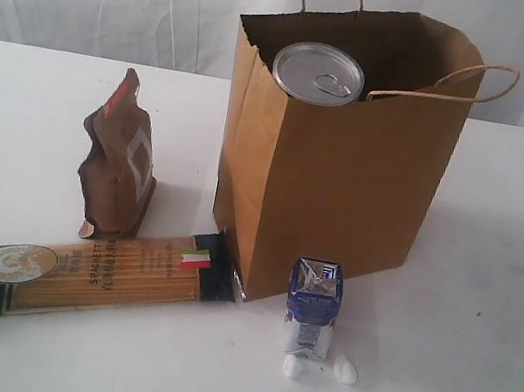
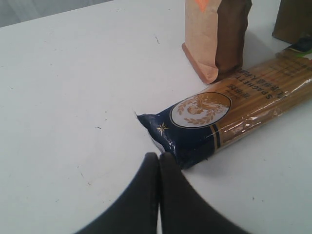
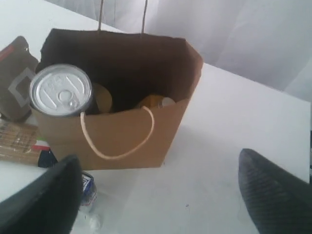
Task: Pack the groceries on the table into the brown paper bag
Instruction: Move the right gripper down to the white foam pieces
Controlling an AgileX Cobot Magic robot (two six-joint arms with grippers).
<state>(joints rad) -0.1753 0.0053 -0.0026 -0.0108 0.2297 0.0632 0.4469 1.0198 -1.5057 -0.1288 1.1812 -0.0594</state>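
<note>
- Left tool [image 2: 159,160] pressed together; the spaghetti packet [image 1: 90,277], lower left in the exterior view, lies just beyond its tips.
- Right tool [image 3: 158,158] spread, empty; the brown paper bag [image 1: 344,190], frame centre, stands ahead, apart.

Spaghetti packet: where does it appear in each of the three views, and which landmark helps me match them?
Exterior view: spaghetti packet lies flat at front left, one end by the brown paper bag's corner.
Left wrist view: its dark end lies just beyond the left gripper.
Right wrist view: only a strip shows, beside the bag's foot.
Shared landmark: the brown pouch standing beside it, in all three.
</note>
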